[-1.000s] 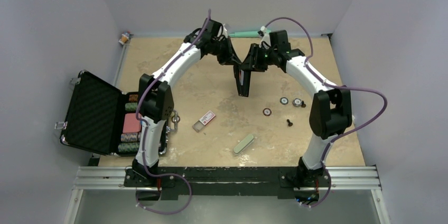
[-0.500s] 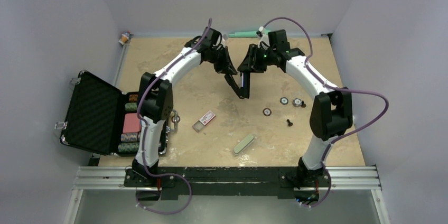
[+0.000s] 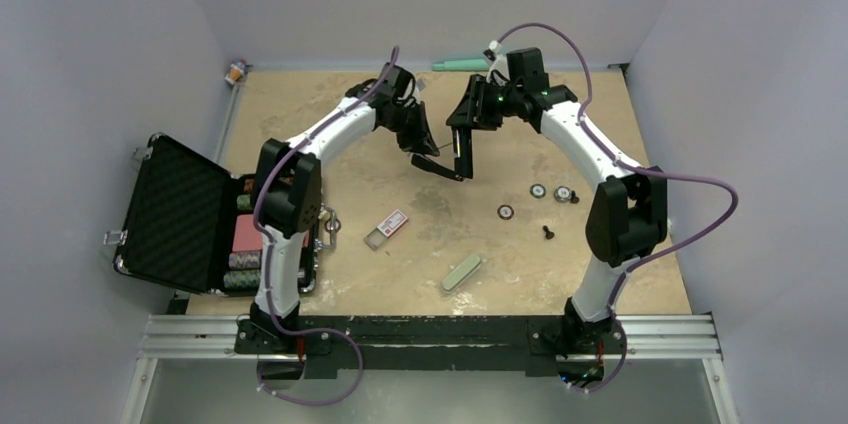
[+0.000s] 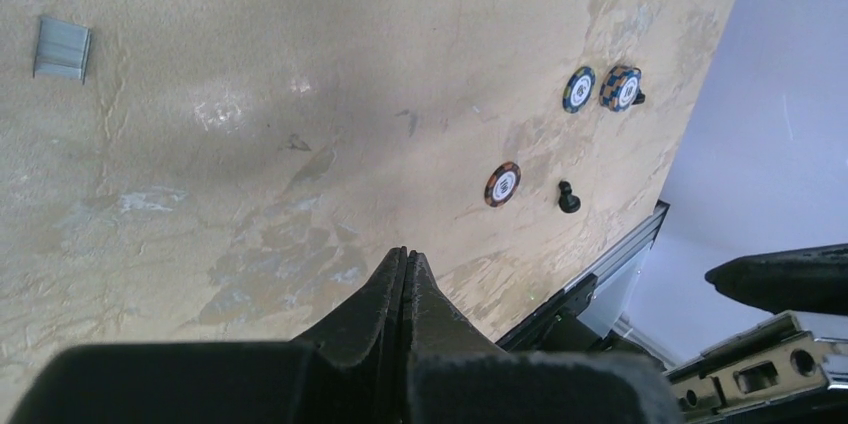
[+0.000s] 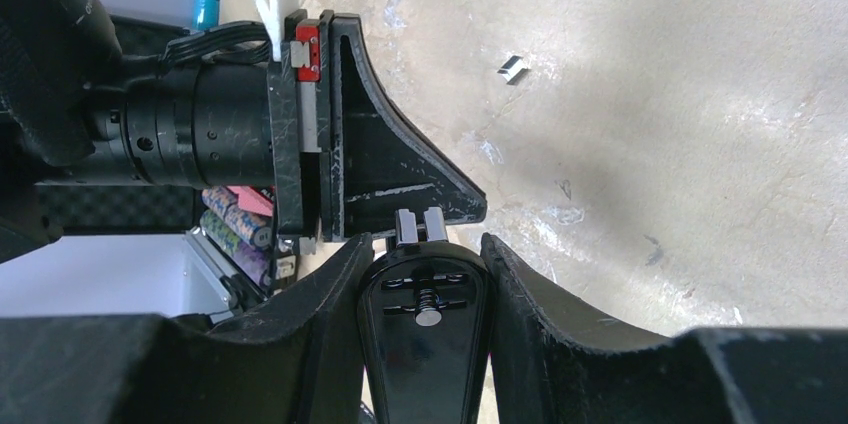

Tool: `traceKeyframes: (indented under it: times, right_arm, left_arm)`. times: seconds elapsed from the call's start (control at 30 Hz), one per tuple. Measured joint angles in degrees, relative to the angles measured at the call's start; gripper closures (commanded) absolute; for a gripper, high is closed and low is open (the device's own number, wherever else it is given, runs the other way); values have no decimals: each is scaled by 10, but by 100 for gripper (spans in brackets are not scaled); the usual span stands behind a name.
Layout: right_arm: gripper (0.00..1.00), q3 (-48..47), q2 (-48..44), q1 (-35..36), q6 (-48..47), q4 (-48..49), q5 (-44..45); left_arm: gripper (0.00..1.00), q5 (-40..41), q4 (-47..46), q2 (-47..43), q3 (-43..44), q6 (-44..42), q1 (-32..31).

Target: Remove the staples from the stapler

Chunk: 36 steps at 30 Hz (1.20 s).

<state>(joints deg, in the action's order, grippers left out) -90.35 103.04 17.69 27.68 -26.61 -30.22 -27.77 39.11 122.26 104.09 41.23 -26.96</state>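
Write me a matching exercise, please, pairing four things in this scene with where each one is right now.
Things:
1. stapler
2. staples
3. pale green case
4. black chip case

Places:
A. open, at the left edge of the table
B. silvery, lying loose on the tabletop
C. clamped in the jaws of the right gripper
D. lying near the table's front edge, around the middle

Pairs: 1-C, 2-B, 3-D, 4-A
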Motion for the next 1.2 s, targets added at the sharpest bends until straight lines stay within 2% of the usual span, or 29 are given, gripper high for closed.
traceKeyframes:
  times: [0.1,0.13,0.17,0.2,0.23,0.27,0.63,0.83,1.03,1.2]
  right_arm:
    - [100,0,0,0,2,0,0]
    - [100,0,0,0,2,0,0]
    - [100,0,0,0,2,0,0]
    - [100,0,0,0,2,0,-1]
    - [100,0,0,0,1,-2,-3]
    - [100,0,0,0,1,-4,-5]
    - [100,31,-46,-5,1,-1,-8]
    - [100,31,-53,-5,15,20,-15]
    - [100,31,-53,-5,38,45,-39]
    - [100,36,-68,-5,63,79,-75]
  left_arm:
    - [100,4,0,-10,-14,-4,1]
    - [90,6,0,-13,-18,-5,2]
    - [69,9,2,-14,-20,-5,4]
    - [42,12,7,-17,-21,-9,6]
    - [9,16,12,-22,-23,-16,11]
    - [1,24,18,-28,-25,-21,16]
    - [0,103,98,-191,-40,-62,160]
    - [0,68,57,-307,-127,-64,153]
    - [0,45,21,-380,-206,-66,150]
    - [0,0,8,-433,-219,-85,150]
